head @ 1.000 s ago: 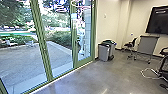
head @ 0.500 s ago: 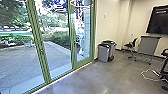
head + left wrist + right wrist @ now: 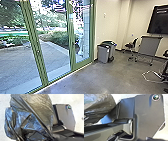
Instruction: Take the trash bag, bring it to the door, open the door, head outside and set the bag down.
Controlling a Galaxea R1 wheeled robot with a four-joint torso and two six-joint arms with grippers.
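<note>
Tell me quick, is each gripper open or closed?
Left gripper: can't tell; the bag shows large in its wrist view.
Right gripper: can't tell; its view shows the bag too.

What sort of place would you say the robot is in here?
Probably a meeting room opening onto a yard: there's a wall screen, a wheeled chair and green-framed glass doors with paving beyond.

We have the doors (image 3: 33, 45) on our left, with the paved yard (image 3: 51, 56) beyond them. Ahead of us, at the far edge of the floor (image 3: 100, 81), one bin (image 3: 102, 53) stands before another bin (image 3: 112, 48), just right of the doors. Farther right we see a chair (image 3: 130, 45), then a wheeled stand (image 3: 149, 45) before the wall screen (image 3: 160, 20), and nearer us the metal base of another chair.
</note>
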